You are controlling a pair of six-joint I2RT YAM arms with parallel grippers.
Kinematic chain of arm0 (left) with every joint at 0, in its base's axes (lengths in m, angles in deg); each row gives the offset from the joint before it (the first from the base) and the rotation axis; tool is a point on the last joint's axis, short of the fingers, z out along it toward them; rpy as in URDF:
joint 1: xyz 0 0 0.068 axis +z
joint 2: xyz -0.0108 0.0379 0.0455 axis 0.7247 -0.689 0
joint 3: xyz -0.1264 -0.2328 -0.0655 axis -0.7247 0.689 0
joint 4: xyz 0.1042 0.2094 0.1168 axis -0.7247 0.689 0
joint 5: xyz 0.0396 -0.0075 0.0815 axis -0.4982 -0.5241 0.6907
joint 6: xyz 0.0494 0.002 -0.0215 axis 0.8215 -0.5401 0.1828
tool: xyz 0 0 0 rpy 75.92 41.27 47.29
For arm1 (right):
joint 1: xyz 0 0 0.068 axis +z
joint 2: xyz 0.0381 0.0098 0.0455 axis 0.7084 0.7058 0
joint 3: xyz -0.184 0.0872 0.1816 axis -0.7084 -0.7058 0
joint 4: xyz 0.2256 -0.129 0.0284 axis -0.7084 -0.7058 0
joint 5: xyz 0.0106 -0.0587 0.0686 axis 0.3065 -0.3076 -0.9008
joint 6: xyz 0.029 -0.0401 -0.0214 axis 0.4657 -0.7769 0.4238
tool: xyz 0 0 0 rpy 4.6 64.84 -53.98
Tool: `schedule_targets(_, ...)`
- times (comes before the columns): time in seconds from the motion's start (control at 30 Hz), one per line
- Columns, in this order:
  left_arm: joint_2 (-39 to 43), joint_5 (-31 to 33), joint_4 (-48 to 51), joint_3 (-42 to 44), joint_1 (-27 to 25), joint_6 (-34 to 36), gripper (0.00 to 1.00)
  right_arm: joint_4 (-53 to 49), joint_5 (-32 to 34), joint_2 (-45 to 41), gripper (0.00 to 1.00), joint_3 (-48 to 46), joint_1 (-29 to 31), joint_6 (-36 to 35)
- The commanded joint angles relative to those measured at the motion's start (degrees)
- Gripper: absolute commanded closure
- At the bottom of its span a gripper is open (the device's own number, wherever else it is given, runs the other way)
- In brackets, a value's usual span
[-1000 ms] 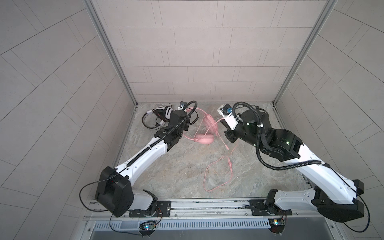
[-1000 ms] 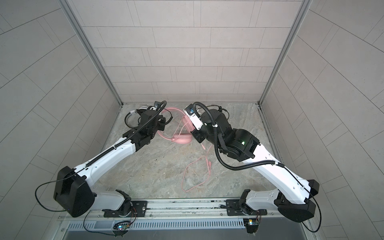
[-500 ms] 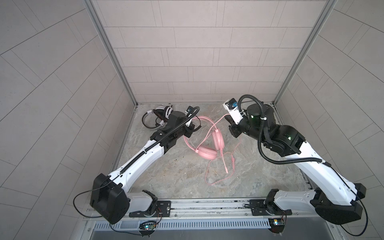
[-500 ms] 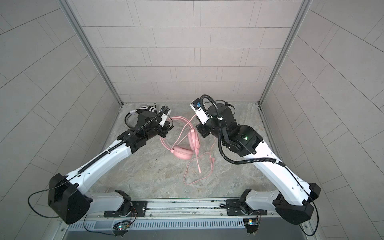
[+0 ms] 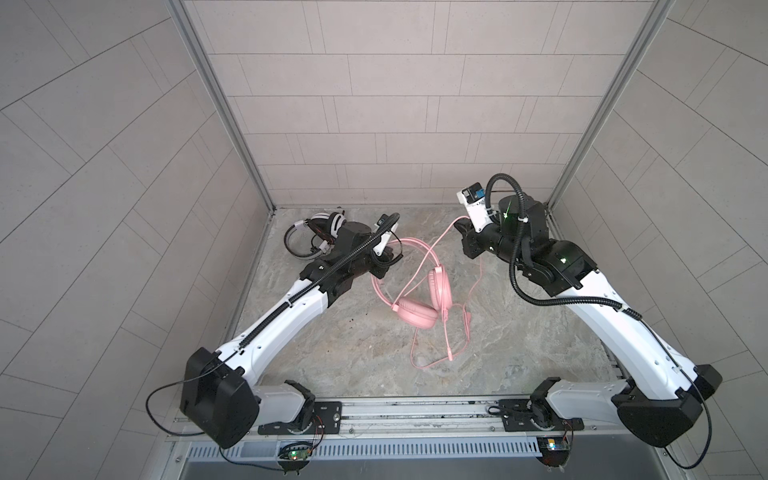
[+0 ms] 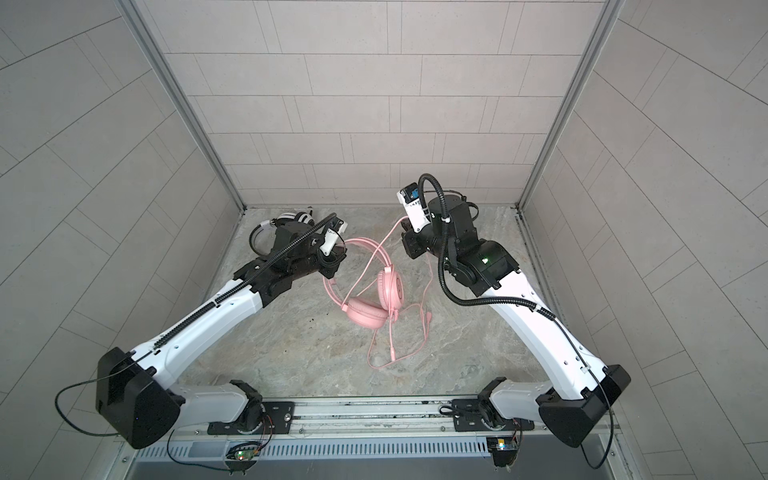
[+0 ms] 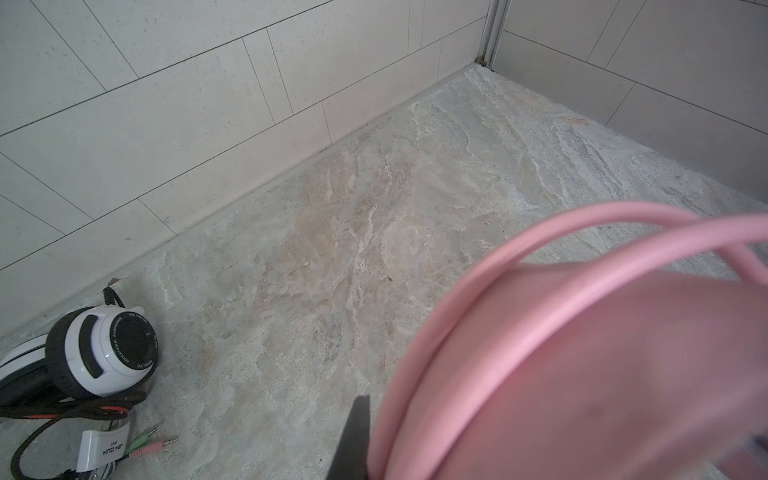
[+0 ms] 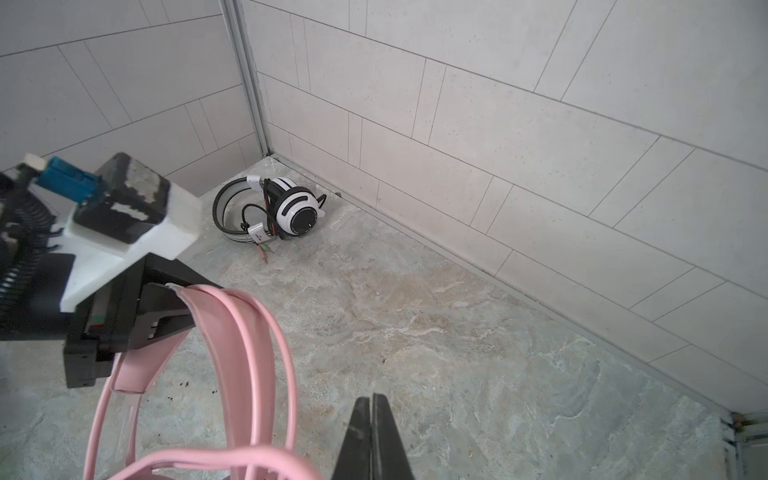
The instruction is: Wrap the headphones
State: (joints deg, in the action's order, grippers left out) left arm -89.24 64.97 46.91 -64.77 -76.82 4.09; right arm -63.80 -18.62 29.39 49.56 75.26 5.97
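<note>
floor (image 5: 332, 340): mottled stone, tiled walls on three sides.
left gripper (image 5: 384, 266): closed on the headband of the pink headset (image 5: 415, 314); the clamp shows in the right wrist view.
right gripper (image 8: 372, 405): jaws pressed together, pinching the pink cable (image 8: 232, 454), which climbs to it.
pink headset: mid-floor between the arms, ear cups low, headband raised.
white-and-black headset (image 5: 322, 222): far left corner, on the floor by the back wall, apart from both grippers.
pink cable: slack loops trail across the floor toward the near edge.
</note>
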Motion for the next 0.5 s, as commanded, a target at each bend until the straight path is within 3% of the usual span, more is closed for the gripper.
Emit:
schedule_targets(0.0, 2.1, -2.7, -4.1, -1.2, -0.1, -3.4, 1.0, 6.2, -4.5, 0.2, 1.0, -2.0, -2.5, 4.6)
schedule_targets(0.47, 3.5, -3.0, -5.4, -0.3, 0.0, -5.4, 1.0, 9.7, -7.1, 0.5, 1.0, -6.9, -7.0, 8.6)
